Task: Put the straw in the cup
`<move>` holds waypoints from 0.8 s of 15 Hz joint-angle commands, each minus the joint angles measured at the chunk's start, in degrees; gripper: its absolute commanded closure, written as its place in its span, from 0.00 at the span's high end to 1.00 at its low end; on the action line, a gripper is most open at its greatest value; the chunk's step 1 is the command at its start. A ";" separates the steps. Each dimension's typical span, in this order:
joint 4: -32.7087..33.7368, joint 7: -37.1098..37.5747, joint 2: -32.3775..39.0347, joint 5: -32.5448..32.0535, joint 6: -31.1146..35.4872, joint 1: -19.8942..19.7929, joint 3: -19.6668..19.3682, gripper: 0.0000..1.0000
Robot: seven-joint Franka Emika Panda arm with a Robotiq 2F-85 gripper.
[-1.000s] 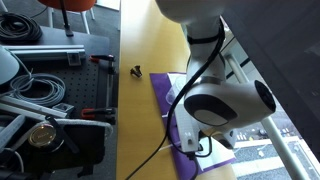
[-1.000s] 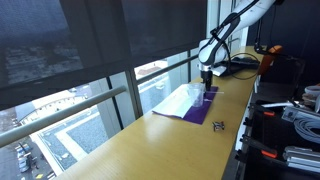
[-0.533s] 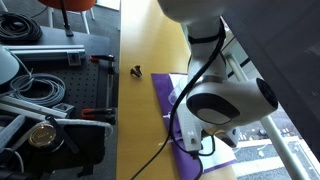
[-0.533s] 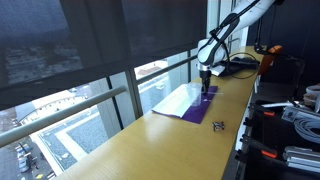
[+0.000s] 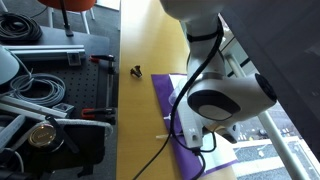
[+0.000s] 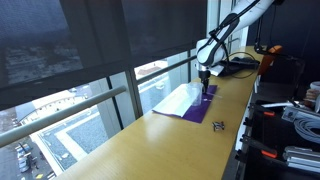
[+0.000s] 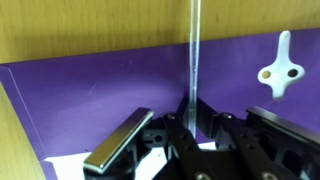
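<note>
In the wrist view the thin white straw lies straight across the purple mat and out onto the wooden table. Its near end runs between the dark fingers of my gripper, which is shut on it. In an exterior view the gripper points down at the mat. In an exterior view the arm's bulky wrist hides the jaws, and only a small white tip of the straw pokes out at the mat's edge. The cup shows in an exterior view.
A white cross-shaped piece lies on the mat to the right of the straw. A small black clip-like object sits on the bare wood beyond the mat. Cables and equipment crowd one side of the table, a window the other.
The jaws have closed in from wide apart onto the straw. The arm has shifted slightly sideways.
</note>
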 commanded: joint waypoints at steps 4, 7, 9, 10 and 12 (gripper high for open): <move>-3.23 1.68 -4.55 -1.80 2.57 1.70 -0.11 0.02; -4.78 2.51 -7.19 -2.20 2.83 2.82 -0.31 0.02; -6.43 3.67 -9.46 -2.51 3.75 3.52 -0.43 0.02; -7.53 4.33 -11.06 -2.64 4.31 3.93 -0.47 0.02; -8.88 5.51 -13.47 -3.01 5.00 4.70 -0.71 0.02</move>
